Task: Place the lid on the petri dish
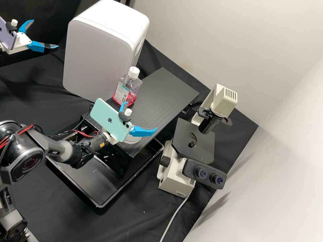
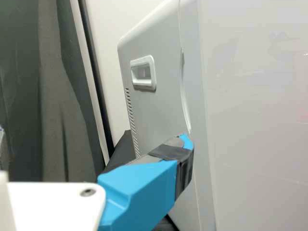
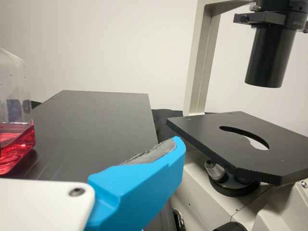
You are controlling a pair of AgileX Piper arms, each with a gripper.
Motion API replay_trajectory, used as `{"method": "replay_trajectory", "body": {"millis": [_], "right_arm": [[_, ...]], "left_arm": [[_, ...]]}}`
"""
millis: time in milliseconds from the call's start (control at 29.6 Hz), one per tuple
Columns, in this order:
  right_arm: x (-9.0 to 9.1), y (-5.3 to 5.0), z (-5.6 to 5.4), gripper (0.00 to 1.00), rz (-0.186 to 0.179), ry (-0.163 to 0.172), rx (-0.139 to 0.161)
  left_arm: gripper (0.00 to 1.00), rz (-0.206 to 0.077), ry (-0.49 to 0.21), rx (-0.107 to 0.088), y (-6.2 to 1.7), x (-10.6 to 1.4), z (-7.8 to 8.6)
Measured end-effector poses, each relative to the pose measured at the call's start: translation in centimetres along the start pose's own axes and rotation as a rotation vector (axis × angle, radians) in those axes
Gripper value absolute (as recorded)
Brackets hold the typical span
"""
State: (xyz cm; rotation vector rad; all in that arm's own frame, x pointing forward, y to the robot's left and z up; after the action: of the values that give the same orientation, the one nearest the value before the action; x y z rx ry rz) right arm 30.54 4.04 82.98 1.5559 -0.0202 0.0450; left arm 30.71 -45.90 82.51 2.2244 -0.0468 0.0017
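Petri dish (image 1: 132,140) at platform's (image 1: 161,94) near edge, beneath wide-spread right tool (image 1: 141,116); left tool (image 1: 45,33) wide, well apart.

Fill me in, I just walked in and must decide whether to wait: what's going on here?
The right gripper hangs open and empty over the near end of the black platform, beside a flask of red liquid. A pale round shape just under it is likely the petri dish, too hidden to tell whether its lid is on. The left gripper is open too, up by the white box, well away from it.
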Motion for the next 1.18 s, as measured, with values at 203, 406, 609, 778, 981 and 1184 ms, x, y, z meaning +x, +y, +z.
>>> {"method": "replay_trajectory", "body": {"millis": [203, 406, 609, 778, 981, 1184], "right_arm": [[0.0, 0.0, 0.0, 1.0, 0.0, 0.0, 0.0], [0.0, 0.0, 0.0, 1.0, 0.0, 0.0, 0.0], [0.0, 0.0, 0.0, 1.0, 0.0, 0.0, 0.0], [0.0, 0.0, 0.0, 1.0, 0.0, 0.0, 0.0], [0.0, 0.0, 0.0, 1.0, 0.0, 0.0, 0.0], [0.0, 0.0, 0.0, 1.0, 0.0, 0.0, 0.0]], "left_arm": [[1.0, 0.0, 0.0, 0.0, 0.0, 0.0, 0.0], [1.0, 0.0, 0.0, 0.0, 0.0, 0.0, 0.0], [1.0, 0.003, -0.049, -0.049, 0.22, -0.6, 1.4], [1.0, 0.041, -0.162, -0.072, 0.53, -2.1, 4.1], [1.0, 0.071, -0.299, -0.102, -0.5, -4.2, 5.5], [1.0, -0.023, -0.436, -0.099, -2.23, -6.2, 6.9]]}}
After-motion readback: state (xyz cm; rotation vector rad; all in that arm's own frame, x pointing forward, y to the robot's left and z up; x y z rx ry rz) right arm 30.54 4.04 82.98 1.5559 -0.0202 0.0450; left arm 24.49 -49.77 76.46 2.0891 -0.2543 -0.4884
